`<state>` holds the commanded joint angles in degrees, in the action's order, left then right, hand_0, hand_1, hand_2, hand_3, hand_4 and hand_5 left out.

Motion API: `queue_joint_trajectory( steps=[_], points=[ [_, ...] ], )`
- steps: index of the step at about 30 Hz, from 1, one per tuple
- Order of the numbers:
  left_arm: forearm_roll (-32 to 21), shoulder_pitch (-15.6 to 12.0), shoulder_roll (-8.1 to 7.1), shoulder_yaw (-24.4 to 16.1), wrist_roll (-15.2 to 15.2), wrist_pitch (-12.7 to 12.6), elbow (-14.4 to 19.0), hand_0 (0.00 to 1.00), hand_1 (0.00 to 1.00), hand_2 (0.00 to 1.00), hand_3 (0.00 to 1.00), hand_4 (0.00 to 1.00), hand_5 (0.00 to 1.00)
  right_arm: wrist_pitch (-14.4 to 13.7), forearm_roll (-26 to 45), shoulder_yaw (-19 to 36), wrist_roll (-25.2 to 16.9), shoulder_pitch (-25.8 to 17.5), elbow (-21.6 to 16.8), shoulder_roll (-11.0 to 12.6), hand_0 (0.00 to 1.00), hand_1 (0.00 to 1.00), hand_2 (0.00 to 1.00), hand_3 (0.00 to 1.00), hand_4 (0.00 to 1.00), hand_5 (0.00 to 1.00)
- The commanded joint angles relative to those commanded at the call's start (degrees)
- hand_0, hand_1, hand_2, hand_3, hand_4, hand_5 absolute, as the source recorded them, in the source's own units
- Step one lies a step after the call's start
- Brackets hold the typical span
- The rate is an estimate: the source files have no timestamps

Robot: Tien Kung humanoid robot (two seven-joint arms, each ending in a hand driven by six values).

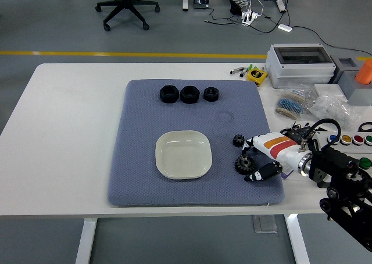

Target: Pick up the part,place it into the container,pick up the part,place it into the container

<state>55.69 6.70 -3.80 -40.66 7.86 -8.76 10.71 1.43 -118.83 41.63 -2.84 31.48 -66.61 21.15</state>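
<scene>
Three black nuts (189, 93) line the mat's (145, 159) far edge; a grey box (300, 65) (clear-lidded) sits right.

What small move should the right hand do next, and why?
Probably close the right hand on the larger gear. Its fingers already sit on either side of that gear, nothing is gripped yet, and the white dish beside it is empty.

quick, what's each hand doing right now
Left hand: not in view.
Right hand: at the larger gear on the mat's right side, fingers around it; whether it grips yet cannot be told.
</scene>
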Motion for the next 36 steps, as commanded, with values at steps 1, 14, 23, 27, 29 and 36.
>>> queue_joint_trajectory(
  steps=[1, 14, 23, 27, 29, 36],
  points=[
    [0.01, 0.00, 0.00, -0.01, 0.01, 0.00, 0.00, 0.742, 0.698, 0.656, 0.582, 0.641, 0.611, 0.05, 0.01, -0.11, 0.01, 0.09, 0.09, -0.02, 0.447, 0.591, 0.659, 0.591, 0.952, 0.406],
    [0.41, -0.04, -0.05, -0.22, 0.10, 0.04, 0.01, 0.742, 0.695, 0.655, 0.582, 0.639, 0.608, 0.06, 0.52, -1.27, 1.17, 1.48, 1.69, -1.73, 0.396, 0.543, 0.598, 0.542, 0.869, 0.441],
    [0.65, -0.18, -0.09, -0.37, 0.15, 0.05, 0.02, 0.742, 0.695, 0.653, 0.581, 0.643, 0.616, -0.44, 0.16, -1.52, 1.70, 1.66, 1.94, -1.78, 0.302, 0.465, 0.528, 0.514, 0.743, 0.471],
    [1.14, -0.27, -0.08, -0.68, 0.25, 0.10, 0.03, 0.742, 0.695, 0.653, 0.581, 0.642, 0.615, -0.39, 0.17, -1.54, 1.72, 1.58, 1.81, -1.73, 0.182, 0.403, 0.482, 0.513, 0.713, 0.491],
    [1.21, -0.32, -0.10, -0.67, 0.23, 0.11, 0.02, 0.742, 0.695, 0.653, 0.581, 0.642, 0.615, -0.48, 0.22, -1.45, 1.65, 1.46, 1.68, -1.69, 0.182, 0.403, 0.482, 0.513, 0.713, 0.491],
    [1.72, -0.55, -0.10, -1.00, 0.33, 0.17, 0.03, 0.742, 0.695, 0.653, 0.581, 0.641, 0.611, -1.25, 0.24, -1.10, 1.27, 1.10, 1.09, -1.55, 0.049, 0.251, 0.391, 0.495, 0.696, 0.487]
  ],
)
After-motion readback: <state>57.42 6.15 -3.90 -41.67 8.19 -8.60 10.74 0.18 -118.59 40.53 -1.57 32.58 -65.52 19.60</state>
